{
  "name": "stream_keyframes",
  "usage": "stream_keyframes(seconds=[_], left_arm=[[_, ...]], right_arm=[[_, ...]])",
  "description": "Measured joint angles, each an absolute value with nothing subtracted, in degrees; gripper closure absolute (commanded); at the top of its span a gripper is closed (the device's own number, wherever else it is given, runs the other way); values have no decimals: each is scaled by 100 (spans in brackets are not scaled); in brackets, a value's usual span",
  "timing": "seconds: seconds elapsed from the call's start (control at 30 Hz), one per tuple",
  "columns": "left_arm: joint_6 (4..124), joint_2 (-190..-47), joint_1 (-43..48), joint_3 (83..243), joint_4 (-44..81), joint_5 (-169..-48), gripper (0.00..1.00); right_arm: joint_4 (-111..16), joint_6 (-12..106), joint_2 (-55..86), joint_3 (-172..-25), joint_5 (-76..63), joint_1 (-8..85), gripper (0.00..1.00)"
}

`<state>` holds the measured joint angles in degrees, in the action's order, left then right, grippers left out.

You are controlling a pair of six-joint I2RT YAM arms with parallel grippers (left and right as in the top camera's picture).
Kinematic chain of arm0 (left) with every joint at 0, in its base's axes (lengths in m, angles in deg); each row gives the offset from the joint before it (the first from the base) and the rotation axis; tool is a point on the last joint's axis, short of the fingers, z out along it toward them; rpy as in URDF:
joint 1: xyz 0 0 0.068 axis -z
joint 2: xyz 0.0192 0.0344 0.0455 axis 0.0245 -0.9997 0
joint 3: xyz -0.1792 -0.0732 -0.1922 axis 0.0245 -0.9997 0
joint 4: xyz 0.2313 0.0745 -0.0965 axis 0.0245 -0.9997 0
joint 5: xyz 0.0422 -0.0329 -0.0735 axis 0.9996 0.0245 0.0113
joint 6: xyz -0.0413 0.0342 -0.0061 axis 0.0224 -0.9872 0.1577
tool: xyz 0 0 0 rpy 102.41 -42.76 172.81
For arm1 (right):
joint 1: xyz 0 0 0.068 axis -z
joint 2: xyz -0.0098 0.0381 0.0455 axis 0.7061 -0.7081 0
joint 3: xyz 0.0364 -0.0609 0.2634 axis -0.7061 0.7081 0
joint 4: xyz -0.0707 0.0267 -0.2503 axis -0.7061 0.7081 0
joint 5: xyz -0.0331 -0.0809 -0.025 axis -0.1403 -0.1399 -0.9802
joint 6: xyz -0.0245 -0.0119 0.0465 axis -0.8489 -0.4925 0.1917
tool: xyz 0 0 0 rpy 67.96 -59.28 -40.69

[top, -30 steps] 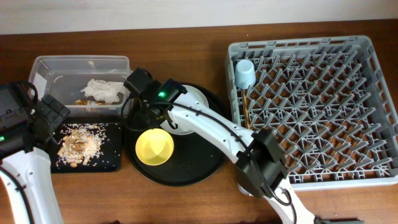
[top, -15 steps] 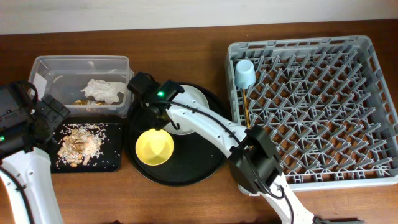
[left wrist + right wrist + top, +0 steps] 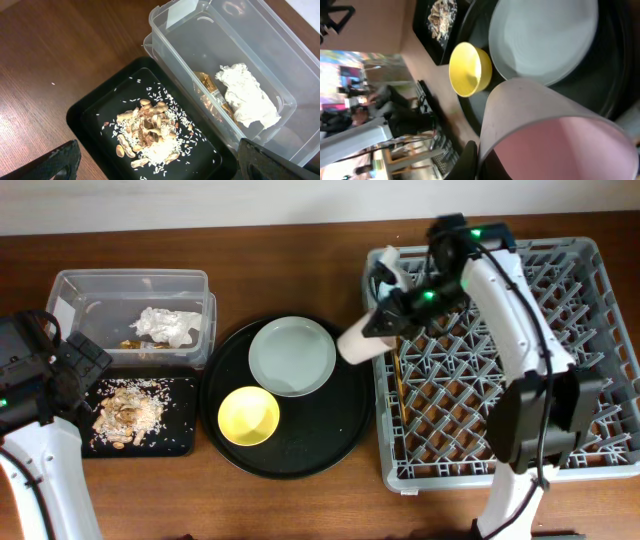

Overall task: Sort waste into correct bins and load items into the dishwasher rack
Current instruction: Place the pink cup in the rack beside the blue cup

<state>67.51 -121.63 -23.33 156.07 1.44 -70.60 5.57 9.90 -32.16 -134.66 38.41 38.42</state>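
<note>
My right gripper is shut on the small pink cup, holding it tilted over the left edge of the grey dishwasher rack. In the right wrist view the cup fills the lower right of the frame. The light-blue cup and chopsticks are in the rack's left part, partly behind the arm. The grey-green plate and yellow bowl sit on the round tray. My left gripper is open above the black tray of food scraps. The napkin and wrapper lie in the clear tub.
The large round black tray lies between the bins and the rack. The tub and the shallow black tray stand one behind the other at the left. The right arm's base stands at the rack's front edge.
My right arm has swung from the round tray over to the rack's left edge, carrying the pink cup. The plate is now uncovered. The left arm has not moved.
</note>
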Motion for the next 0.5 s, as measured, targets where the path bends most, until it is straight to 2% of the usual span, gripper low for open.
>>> stream_keyframes(seconds=[0.1,0.2,0.4,0.5], left_arm=[[6751,-12163,-2333,15607,139,-7060,1],[6751,-12163,-2333,15607,144,-7060,1],[6751,-12163,-2333,15607,141,-7060,1],[6751,-12163,-2333,15607,144,-7060,1]], right_arm=[[-11,667,-3227,-12476,4424,4449,94],[-40,383,-3177,-11962,4844,4836,85],[85,221,-3186,-11724,3863,5173,78],[432,179,-3186,-11717,3624,5437,67]])
